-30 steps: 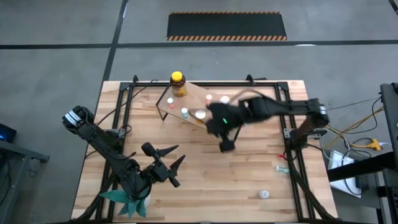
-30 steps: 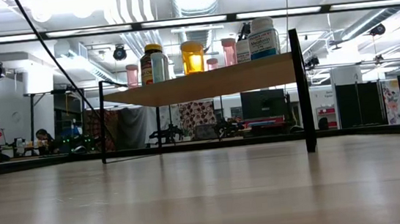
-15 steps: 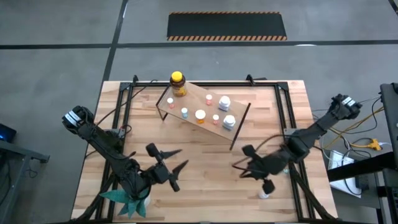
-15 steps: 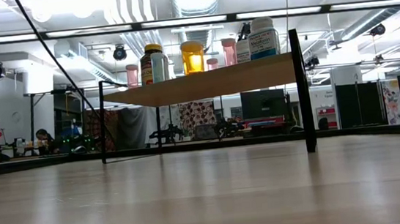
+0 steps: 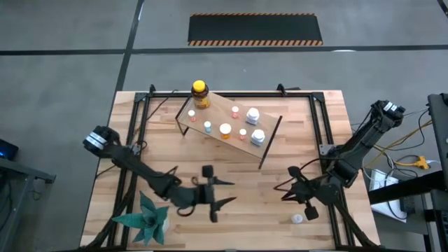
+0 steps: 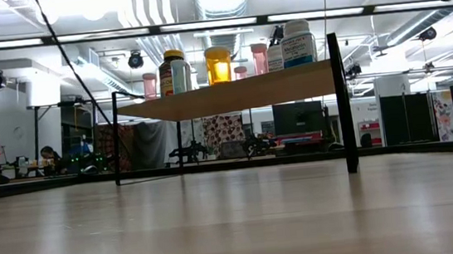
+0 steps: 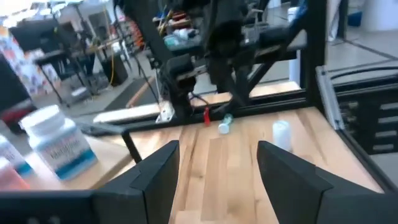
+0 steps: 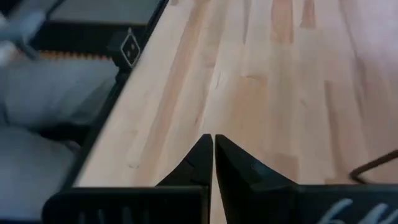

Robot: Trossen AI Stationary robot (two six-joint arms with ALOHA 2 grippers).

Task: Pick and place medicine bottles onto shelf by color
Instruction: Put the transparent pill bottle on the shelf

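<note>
From above, the shelf (image 5: 227, 127) stands near the back of the bench (image 5: 238, 203), with eight medicine bottles on it. The big amber bottle (image 5: 200, 94) is at one end. Two bottles are not on the shelf yet: a white bottle (image 5: 298, 218) and a teal-capped bottle (image 5: 316, 189), both in front of the shelf, far to the right. The right pincer (image 5: 306, 208) hangs just beside the white bottle with its fingers pressed together and nothing in them. I think it must spread its fingers first, then come straight down over the cap. The left pincer (image 5: 218, 194) is in front of the shelf with its fingers apart and empty. A green paper plant (image 5: 148, 217) lies by the left arm, well away from both bottles.

From bench height, the shelf (image 6: 232, 93) holds the bottles up on thin black legs. Nothing blocks its front.

In the left wrist view, the white bottle (image 7: 282, 134) and the teal-capped bottle (image 7: 225, 125) lie beyond the left pincer's spread fingers (image 7: 158, 171). A black frame rail (image 7: 339, 102) runs close behind them.

In the right wrist view, the right pincer's fingers (image 8: 193, 165) touch each other over bare wood.
</note>
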